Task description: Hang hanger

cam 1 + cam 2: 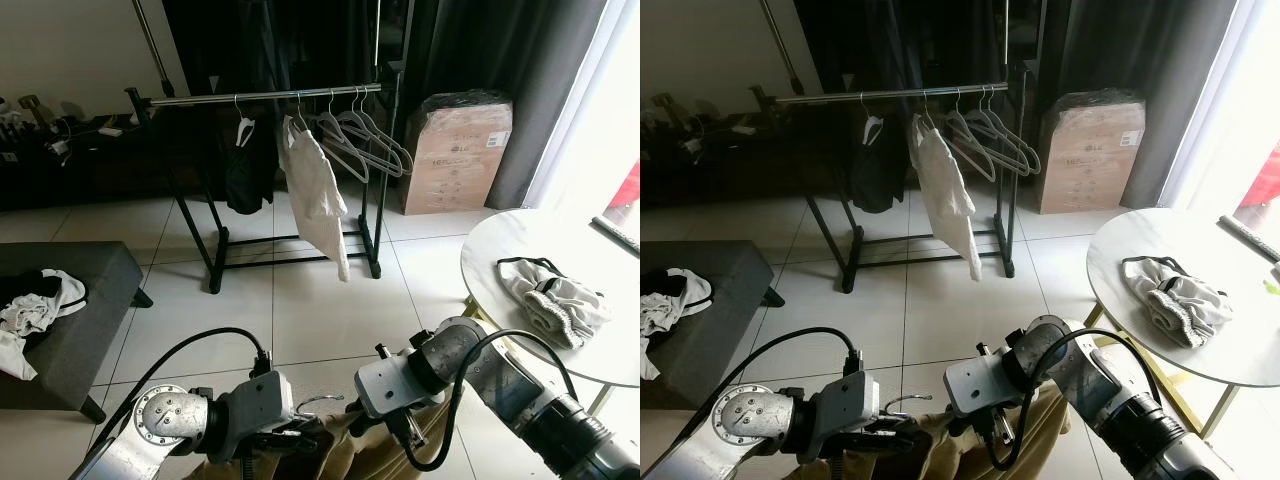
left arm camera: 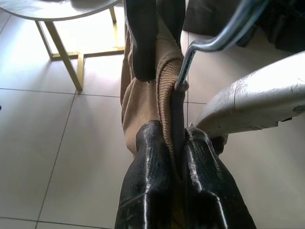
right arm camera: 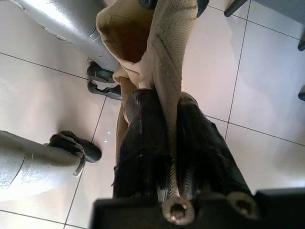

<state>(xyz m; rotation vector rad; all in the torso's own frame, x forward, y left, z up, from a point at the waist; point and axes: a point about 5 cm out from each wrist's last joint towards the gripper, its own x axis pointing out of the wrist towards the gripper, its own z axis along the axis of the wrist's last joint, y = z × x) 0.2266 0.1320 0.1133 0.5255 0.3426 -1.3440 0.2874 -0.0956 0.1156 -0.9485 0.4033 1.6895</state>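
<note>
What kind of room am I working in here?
Most likely a lived-in room of a home: a clothes rack hung with hangers and garments, a round table by a curtained window, and a tiled floor.

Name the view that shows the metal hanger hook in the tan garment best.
Left wrist view: the hanger hook rises from the tan garment pinched by the left gripper. The eye views show a small wire loop between the arms; the right wrist view shows cloth in the right gripper.

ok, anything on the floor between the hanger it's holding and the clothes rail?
Nothing visible. Both grippers, left and right, are shut on the tan garment with its hanger. Bare tile floor runs up to the rail. The round table sits off to the right, the grey bench off to the left.
</note>
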